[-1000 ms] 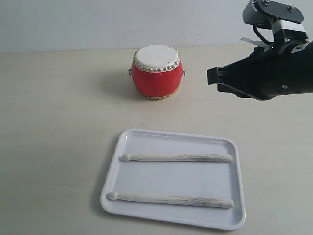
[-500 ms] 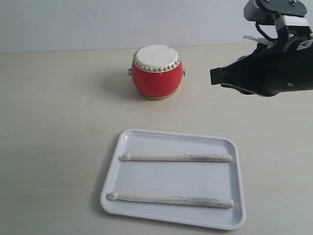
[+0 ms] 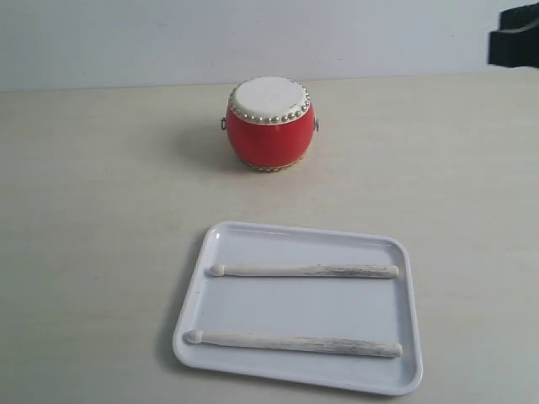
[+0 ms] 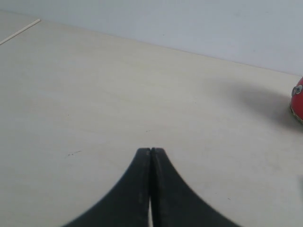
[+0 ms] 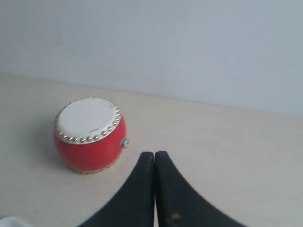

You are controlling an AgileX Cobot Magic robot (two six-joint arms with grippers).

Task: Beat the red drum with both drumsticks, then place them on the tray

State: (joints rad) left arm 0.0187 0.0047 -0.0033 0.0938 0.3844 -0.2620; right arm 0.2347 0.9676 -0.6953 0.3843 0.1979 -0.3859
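The red drum [image 3: 269, 124] with its cream skin stands upright at the back middle of the table; the right wrist view shows the drum [image 5: 90, 134] too, and a sliver of its red body [image 4: 298, 100] shows in the left wrist view. Both drumsticks lie side by side across the white tray [image 3: 253, 353] at the front: the far drumstick [image 3: 303, 271] and the near drumstick [image 3: 295, 343], tips pointing left. My right gripper [image 5: 155, 153] is shut and empty, away from the drum. My left gripper [image 4: 151, 150] is shut and empty over bare table. In the exterior view only a dark piece of the right arm [image 3: 514, 38] shows.
The pale wooden table [image 3: 101, 219] spreads around drum and tray. A grey wall [image 3: 126, 42] rises behind the table's far edge.
The right arm has pulled back up and to the right, almost out of the exterior view. Drum, tray and sticks have not moved.
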